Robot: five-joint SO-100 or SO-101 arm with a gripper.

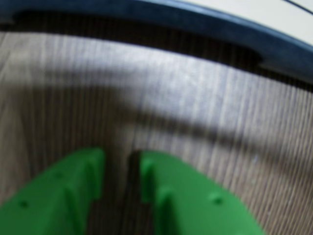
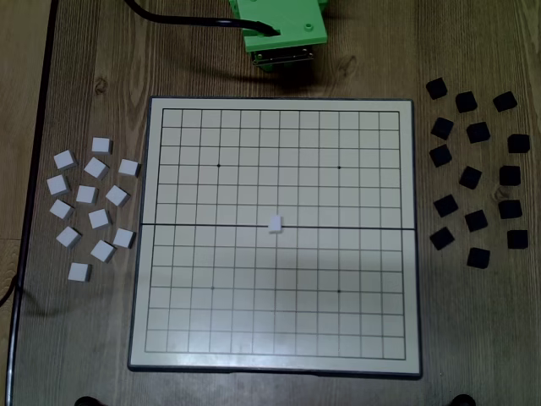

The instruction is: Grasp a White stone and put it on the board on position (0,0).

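In the wrist view, the picture is blurred. Two green fingers [image 1: 63, 191] of the gripper [image 1: 121, 164] rise from the bottom edge over a wood-grain table [image 1: 161, 112]. A narrow dark gap runs between the fingers and nothing sits in it, so the gripper is nearly closed and empty. Across the top curves the dark rim of the board [image 1: 210, 24], with a sliver of its cream face at the upper right. The gripper appears to be parked just off the board's edge, clear of the playing area.

In the fixed view, the camera looks straight down. The board [image 2: 144, 254] lies in the middle of the table [image 2: 473, 338], a cream square with thin grid lines, a dark rim and one bold fold line across its middle. One White stone [image 2: 275, 223] sits on the fold line at the centre crossing, covering what should be the middle dot, position (0,0) [image 2: 275, 225]; four other dots show around it. The placing step looks done. It is the only piece on the board.

To the left of the board, a loose cluster of spare white stones [image 2: 91, 205] rests on the table, likely kept there as the supply. To the right lies a matching scatter of black stones [image 2: 475, 173], well apart from the white ones. At the top edge, the green arm body [image 2: 283, 25] sits just beyond the board, with a black cable [image 2: 182, 19] trailing left. Its fingertips are not visible here.
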